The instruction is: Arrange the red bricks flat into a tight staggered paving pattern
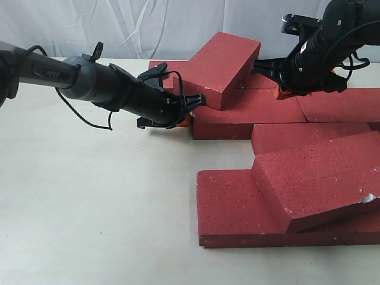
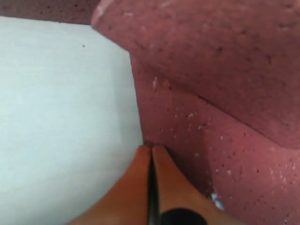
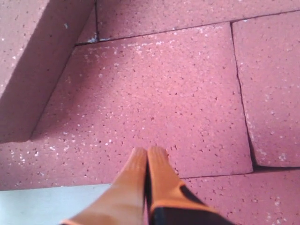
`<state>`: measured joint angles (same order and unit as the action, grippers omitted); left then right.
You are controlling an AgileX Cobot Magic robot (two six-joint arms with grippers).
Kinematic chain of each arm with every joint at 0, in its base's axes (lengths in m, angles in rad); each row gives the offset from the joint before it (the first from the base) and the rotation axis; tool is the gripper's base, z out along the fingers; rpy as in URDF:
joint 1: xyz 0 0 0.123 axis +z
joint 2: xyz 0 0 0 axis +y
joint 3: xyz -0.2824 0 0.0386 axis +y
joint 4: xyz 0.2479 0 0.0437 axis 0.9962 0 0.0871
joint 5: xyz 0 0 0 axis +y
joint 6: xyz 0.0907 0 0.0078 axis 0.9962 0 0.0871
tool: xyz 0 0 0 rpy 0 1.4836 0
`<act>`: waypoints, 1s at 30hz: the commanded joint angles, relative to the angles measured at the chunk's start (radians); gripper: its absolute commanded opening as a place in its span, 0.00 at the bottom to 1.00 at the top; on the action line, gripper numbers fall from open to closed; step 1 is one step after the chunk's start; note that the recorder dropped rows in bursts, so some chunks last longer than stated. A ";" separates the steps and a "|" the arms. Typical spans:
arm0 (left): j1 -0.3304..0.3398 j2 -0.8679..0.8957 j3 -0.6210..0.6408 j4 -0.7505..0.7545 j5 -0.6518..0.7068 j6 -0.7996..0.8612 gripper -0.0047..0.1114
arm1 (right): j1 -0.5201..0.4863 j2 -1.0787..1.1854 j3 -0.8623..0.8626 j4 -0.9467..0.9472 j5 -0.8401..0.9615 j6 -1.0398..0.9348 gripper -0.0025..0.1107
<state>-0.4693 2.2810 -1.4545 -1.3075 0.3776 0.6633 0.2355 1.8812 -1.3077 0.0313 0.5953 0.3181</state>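
Red bricks (image 1: 249, 113) crowd the right half of a pale table (image 1: 89, 208) — most lie flat in staggered rows, two do not; at the back a tilted brick (image 1: 224, 62) leans with one end raised over the flat ones; at the front a second tilted brick (image 1: 320, 178), a white chip (image 1: 368, 198) at its corner, lies askew on the front flat brick (image 1: 228, 205).

The left gripper (image 1: 193, 107) reaches in low from the left; its orange fingers (image 2: 136, 187) are pressed together with nothing between them, the tips at the foot of a brick's side face where it meets the table, under the overhang of the back tilted brick.

The right gripper (image 1: 279, 89) comes down from the upper right; its fingers (image 3: 159, 173) are likewise closed and empty, pointing at the top of a flat back-row brick just beside the tilted one — whether they touch it cannot be told; the joints between the flat bricks there show as thin dark lines.
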 commanded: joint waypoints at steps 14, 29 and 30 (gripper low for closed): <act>0.111 0.006 -0.013 0.224 0.224 -0.188 0.04 | -0.005 -0.022 -0.004 -0.006 0.109 -0.012 0.02; 0.117 -0.246 0.162 0.460 0.233 -0.244 0.04 | 0.005 -0.122 -0.004 -0.017 0.314 -0.039 0.02; 0.117 -0.271 0.178 0.472 0.233 -0.244 0.04 | 0.005 -0.131 -0.004 -0.017 0.327 -0.039 0.02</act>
<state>-0.3528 2.0768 -1.3125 -0.8761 0.6073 0.4257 0.2374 1.7827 -1.3077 0.0210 0.8844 0.2905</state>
